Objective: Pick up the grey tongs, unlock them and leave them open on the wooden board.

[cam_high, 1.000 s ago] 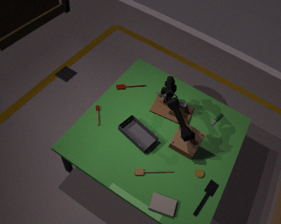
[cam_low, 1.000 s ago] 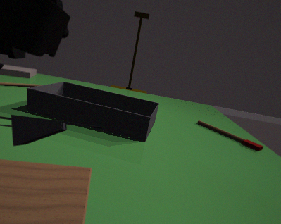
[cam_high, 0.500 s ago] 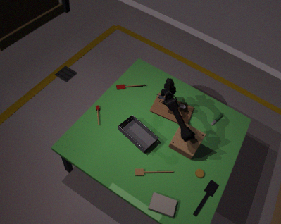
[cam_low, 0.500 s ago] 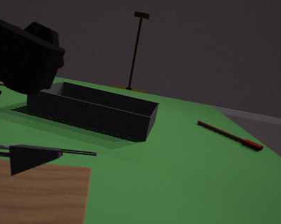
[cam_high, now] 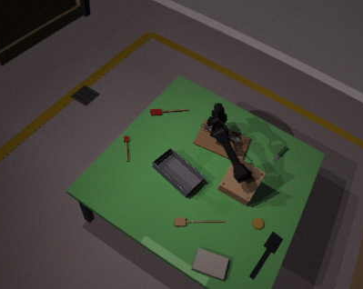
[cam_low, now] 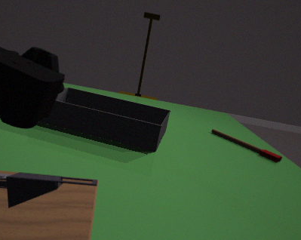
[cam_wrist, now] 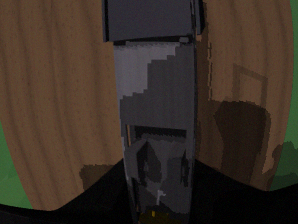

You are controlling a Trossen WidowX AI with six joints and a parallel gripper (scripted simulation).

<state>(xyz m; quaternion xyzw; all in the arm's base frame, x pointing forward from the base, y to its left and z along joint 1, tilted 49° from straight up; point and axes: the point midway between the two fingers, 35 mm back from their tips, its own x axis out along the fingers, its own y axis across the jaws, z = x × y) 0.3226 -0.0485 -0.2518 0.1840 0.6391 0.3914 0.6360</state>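
My gripper [cam_high: 216, 128] [cam_wrist: 153, 159] is shut on the grey tongs [cam_low: 29, 187] [cam_wrist: 154, 90]. It holds them low over the wooden board [cam_high: 206, 142] [cam_low: 62, 216] [cam_wrist: 56, 90]. In the wrist view the tongs run straight out from my fingers across the board, with the dark hinge at the far end. In the exterior view the hinge hangs over the board's far edge. I cannot tell whether it touches, or whether the arms are spread. The dark roasting tin [cam_high: 178, 172] [cam_low: 111, 121] stands empty on the green table, left of the board.
The arm's wooden base block [cam_high: 256, 178] stands right of the tin. Round about lie a red spatula [cam_high: 157, 112], a red-tipped stick [cam_high: 126, 146] [cam_low: 247, 145], a wooden spatula [cam_high: 188, 222], a round disc [cam_high: 257, 223], a black spatula [cam_high: 267, 254] and a grey slab [cam_high: 210, 264].
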